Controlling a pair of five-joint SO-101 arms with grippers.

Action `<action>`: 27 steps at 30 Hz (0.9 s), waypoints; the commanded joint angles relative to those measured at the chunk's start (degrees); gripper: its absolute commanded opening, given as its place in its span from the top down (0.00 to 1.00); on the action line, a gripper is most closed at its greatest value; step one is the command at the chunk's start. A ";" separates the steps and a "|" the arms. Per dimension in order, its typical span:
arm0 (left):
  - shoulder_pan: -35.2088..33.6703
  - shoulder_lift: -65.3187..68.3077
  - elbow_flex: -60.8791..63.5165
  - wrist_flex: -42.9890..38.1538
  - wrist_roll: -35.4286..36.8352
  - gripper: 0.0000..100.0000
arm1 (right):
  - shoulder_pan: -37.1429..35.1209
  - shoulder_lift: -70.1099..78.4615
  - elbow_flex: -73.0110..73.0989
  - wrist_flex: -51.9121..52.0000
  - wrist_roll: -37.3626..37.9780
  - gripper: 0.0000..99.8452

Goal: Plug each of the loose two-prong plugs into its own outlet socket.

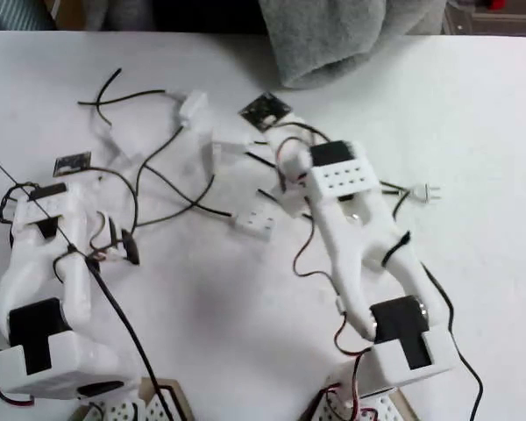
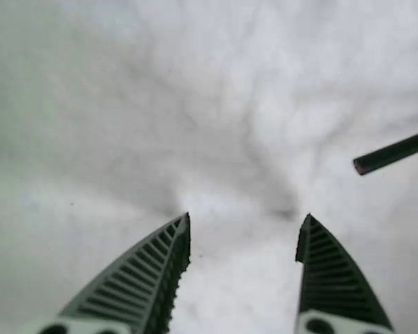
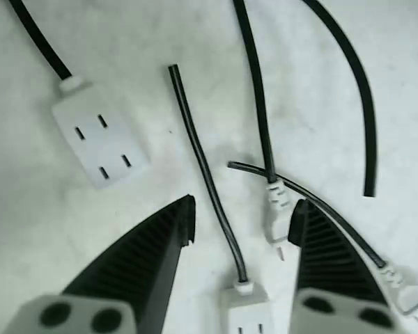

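Observation:
My right gripper (image 3: pixel 244 205) is open and hangs low over the table amid black cords. A white two-prong plug (image 3: pixel 275 212) lies just inside one of its fingers (image 3: pixel 320 257). A thin cord runs between the fingers to a white socket (image 3: pixel 247 309), and a second plug (image 3: pixel 404 292) lies at the edge. A white outlet socket block (image 3: pixel 101 142) lies off to the side, also seen as the socket block (image 1: pixel 254 224) in the high view. Another loose plug (image 1: pixel 423 191) lies far right. My left gripper (image 2: pixel 244 223) is open over bare table, with nothing between its fingers.
A black cord end (image 2: pixel 393 153) pokes in beside the left gripper. Another white socket (image 1: pixel 193 110) and tangled black cords lie at the back left. Two small dark boards (image 1: pixel 265 110) (image 1: pixel 72 163) sit on my wrists. A grey cloth (image 1: pixel 333 35) lies at the far edge.

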 commanded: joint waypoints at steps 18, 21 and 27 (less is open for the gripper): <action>1.10 -2.86 -0.35 -0.53 0.53 0.76 | 14.90 17.45 -2.29 -10.24 25.49 0.78; 1.10 -2.86 -0.35 -0.53 0.53 0.76 | 14.20 18.77 -2.37 -10.42 26.20 0.79; 1.10 -2.86 -0.35 -0.53 0.53 0.76 | 13.93 18.95 -3.16 -10.24 26.55 0.87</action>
